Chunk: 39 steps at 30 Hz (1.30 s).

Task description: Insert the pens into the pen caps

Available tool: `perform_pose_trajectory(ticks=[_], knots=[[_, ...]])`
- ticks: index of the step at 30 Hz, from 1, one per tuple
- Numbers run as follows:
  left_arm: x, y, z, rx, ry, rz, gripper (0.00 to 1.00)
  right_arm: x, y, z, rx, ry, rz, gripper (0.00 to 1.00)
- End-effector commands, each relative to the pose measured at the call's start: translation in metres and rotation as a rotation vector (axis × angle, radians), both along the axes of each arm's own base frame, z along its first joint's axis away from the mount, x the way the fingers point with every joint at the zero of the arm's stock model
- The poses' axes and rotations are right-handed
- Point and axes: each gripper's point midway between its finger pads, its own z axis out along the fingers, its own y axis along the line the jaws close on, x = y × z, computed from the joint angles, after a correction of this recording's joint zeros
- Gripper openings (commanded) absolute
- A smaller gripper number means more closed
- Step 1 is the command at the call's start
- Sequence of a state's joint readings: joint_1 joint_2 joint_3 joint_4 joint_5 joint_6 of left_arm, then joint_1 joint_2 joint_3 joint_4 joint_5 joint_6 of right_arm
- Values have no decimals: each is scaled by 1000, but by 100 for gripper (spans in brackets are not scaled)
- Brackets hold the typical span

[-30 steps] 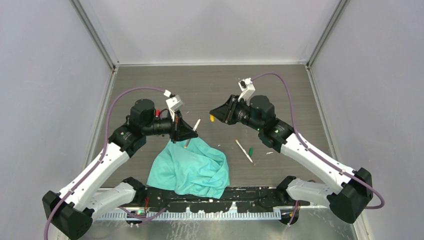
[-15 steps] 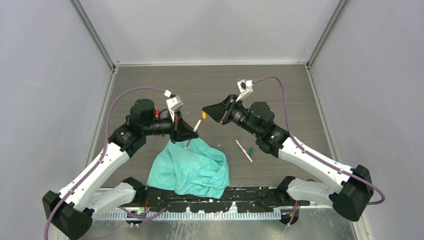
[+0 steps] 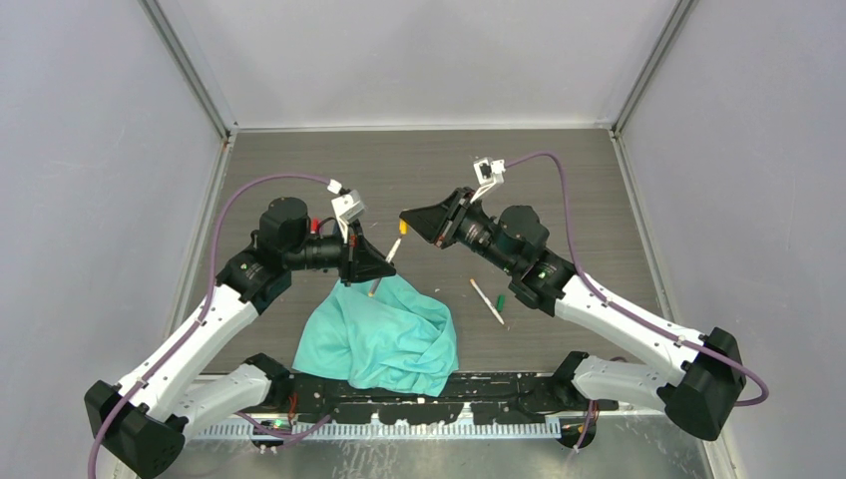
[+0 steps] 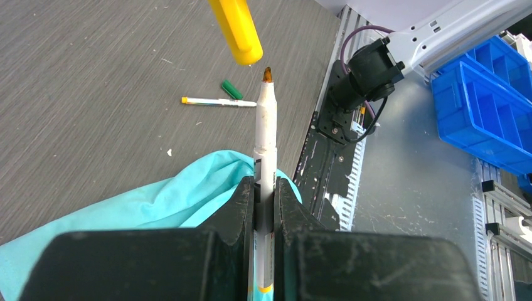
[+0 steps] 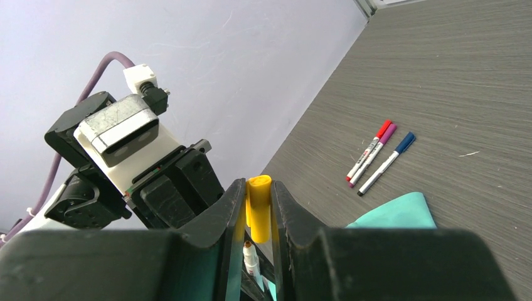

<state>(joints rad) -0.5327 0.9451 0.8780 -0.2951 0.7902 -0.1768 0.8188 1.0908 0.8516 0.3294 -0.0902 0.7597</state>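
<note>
My left gripper [image 3: 376, 265] is shut on a white pen [image 4: 265, 125] and holds it above the table, its brown tip pointing at the right gripper. My right gripper [image 3: 408, 222] is shut on the yellow cap [image 5: 259, 200]. The cap [image 4: 236, 28] hangs just off the pen's tip, open end towards it, with a small gap and slightly to one side. The pen's tip shows below the cap in the right wrist view [image 5: 250, 252]. A loose uncapped pen [image 3: 487, 300] and a green cap [image 3: 500, 298] lie on the table to the right.
A crumpled teal cloth [image 3: 384, 334] lies under and in front of the left gripper. Three capped pens, red [image 5: 370, 149], purple [image 5: 376, 153] and blue [image 5: 384, 163], lie side by side beyond the cloth. Grey walls enclose the table.
My right gripper has moved left with the yellow cap, closing on the pen's tip. The left gripper and its pen have stayed almost still.
</note>
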Motion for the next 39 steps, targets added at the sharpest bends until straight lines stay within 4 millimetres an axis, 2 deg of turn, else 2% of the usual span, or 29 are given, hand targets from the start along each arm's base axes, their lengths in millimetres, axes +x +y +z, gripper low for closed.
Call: perform_pose_trajectory(ticks=[1, 39], knots=[[0, -3, 13, -37, -46, -9, 0, -5, -3, 36, 81, -76, -4, 1], [2, -2, 11, -26, -43, 0, 0, -10, -4, 46, 107, -89, 7, 1]])
